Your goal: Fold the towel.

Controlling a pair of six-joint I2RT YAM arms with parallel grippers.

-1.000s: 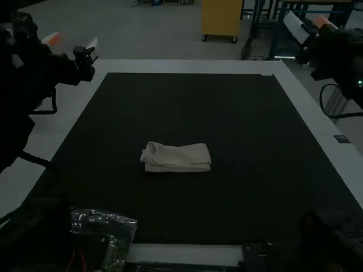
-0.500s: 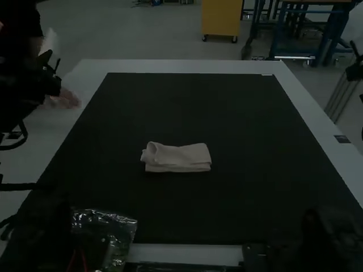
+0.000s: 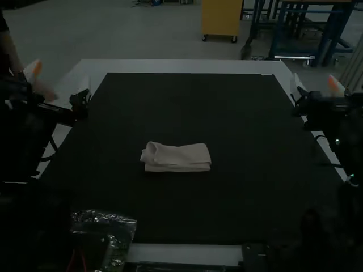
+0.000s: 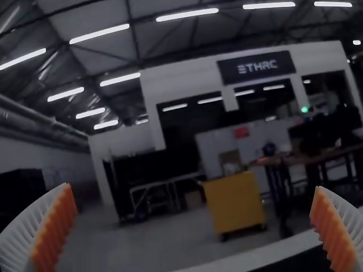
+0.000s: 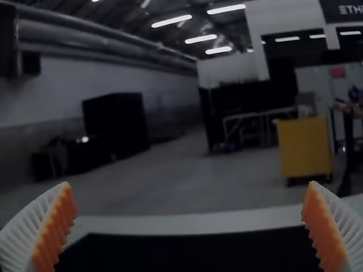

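In the high view the towel (image 3: pixel 177 157) lies folded into a small rectangular bundle near the middle of the black mat, with a rolled fold at its left end. My left gripper (image 3: pixel 59 85) stands open at the table's left edge, away from the towel. Over the right edge, my right gripper (image 3: pixel 315 86) is open too. In the left wrist view the left gripper (image 4: pixel 194 218) has its white ribbed fingers wide apart with nothing between them. The right gripper (image 5: pixel 190 215) looks the same in the right wrist view, spread and holding nothing.
The black mat (image 3: pixel 187 107) covers most of the table, framed by a pale table border (image 3: pixel 181 66). A clear plastic bag (image 3: pixel 105 224) lies at the near left, beside the left arm's base.
Both arms have shifted at the sides; the right gripper, mostly out of the high view half a second ago, has come back in over the right edge. The towel has not moved.
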